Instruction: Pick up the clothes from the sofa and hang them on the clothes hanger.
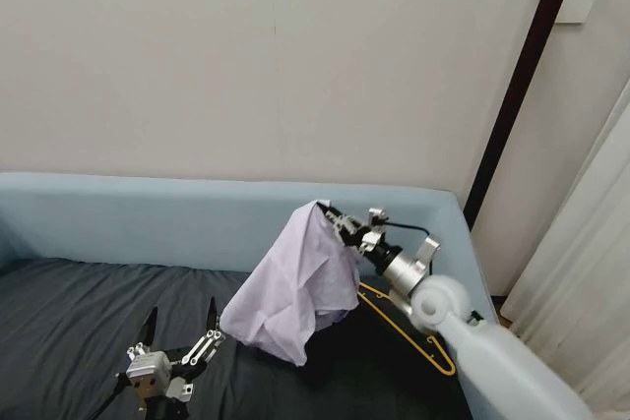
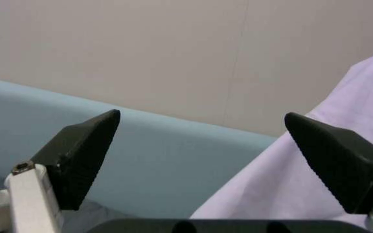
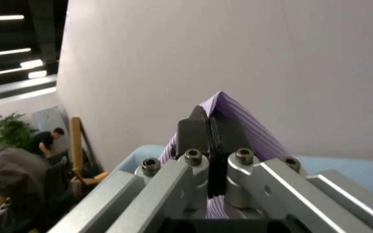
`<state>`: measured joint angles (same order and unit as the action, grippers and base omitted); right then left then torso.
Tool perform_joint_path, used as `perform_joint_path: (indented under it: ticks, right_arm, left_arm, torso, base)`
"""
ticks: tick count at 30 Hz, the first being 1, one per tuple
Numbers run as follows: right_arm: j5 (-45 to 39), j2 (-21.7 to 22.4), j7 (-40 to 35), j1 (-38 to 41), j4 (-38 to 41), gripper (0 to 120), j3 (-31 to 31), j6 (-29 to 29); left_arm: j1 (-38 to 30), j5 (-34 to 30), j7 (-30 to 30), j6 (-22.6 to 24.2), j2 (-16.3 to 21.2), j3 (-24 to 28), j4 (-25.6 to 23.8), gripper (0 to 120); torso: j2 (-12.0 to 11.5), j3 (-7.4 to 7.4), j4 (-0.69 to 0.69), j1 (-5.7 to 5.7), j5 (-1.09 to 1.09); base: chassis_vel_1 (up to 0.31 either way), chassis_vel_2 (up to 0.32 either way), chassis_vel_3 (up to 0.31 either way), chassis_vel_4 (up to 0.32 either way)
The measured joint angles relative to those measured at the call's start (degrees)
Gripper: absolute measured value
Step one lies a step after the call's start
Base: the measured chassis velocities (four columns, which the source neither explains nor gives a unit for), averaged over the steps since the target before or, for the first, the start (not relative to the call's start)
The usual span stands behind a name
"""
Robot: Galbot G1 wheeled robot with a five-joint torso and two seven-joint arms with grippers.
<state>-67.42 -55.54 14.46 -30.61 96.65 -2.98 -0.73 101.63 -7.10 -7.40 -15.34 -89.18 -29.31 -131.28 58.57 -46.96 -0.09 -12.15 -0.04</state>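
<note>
pick done: your right gripper (image 1: 332, 215) pinches lilac striped fabric garment (image 1: 295, 287) above dark-seated blue sofa (image 1: 148, 218) | left gripper (image 1: 180, 327) spread, empty | yellow wire hanger (image 1: 440, 353) bare, hanging not yet done

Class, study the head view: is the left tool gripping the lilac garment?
No: the left tool stands open and empty, while the right tool pinches the lilac garment and holds it up.

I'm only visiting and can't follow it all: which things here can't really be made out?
Hanger: in the head view, one end is hidden behind the cloth and the right arm.
Cloth: what garment it is. It hangs bunched from the right gripper, and the left wrist view's edge cuts it off.
Left gripper, open: its arm is cut off by the head view's bottom edge.
</note>
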Motion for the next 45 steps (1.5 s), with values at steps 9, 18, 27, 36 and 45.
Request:
perform_joint_path:
  ticks: [9,18,27,36,45]
  right_arm:
    - [-2.59,4.84,-0.56,9.92,-1.1,0,1.64,-0.62]
    - [-4.39,4.96,-0.73,15.1,-0.98,0,-0.78,-0.46]
    - [-1.15,-4.81,0.05,21.67,-13.29,0,-10.55,5.71]
    - [-1.2,-6.43,-0.23,19.78,-11.93,0,-12.86,6.61]
    - [16.51,7.18,1.68,-7.76,-8.55,0,-12.94,3.6]
  left_arm:
    - [-1.0,-0.2,0.06,-0.05,-0.05,0.33,0.83,100]
    - [-2.03,-1.36,0.11,-0.07,0.44,-0.12,2.43,100]
    - [-2.17,-2.8,-0.03,0.19,1.35,-2.12,1.96,100]
    - [-1.67,-2.67,-0.52,-0.26,1.08,-2.36,2.32,100]
    - [-1.76,-0.95,-0.41,-0.47,-0.04,-0.15,2.62,100]
  torso:
    - [0.0,0.0,0.01,0.0,0.0]
    - [0.0,0.01,0.01,0.0,-0.01]
    - [0.0,-0.01,0.03,0.01,-0.02]
    - [0.01,0.01,0.04,0.01,-0.04]
    - [0.01,0.02,-0.04,0.01,0.0]
  base:
    - [0.0,0.0,0.0,0.0]
    - [0.0,0.0,0.0,0.0]
    - [0.0,0.0,0.0,0.0]
    - [0.0,0.0,0.0,0.0]
    - [0.0,0.0,0.0,0.0]
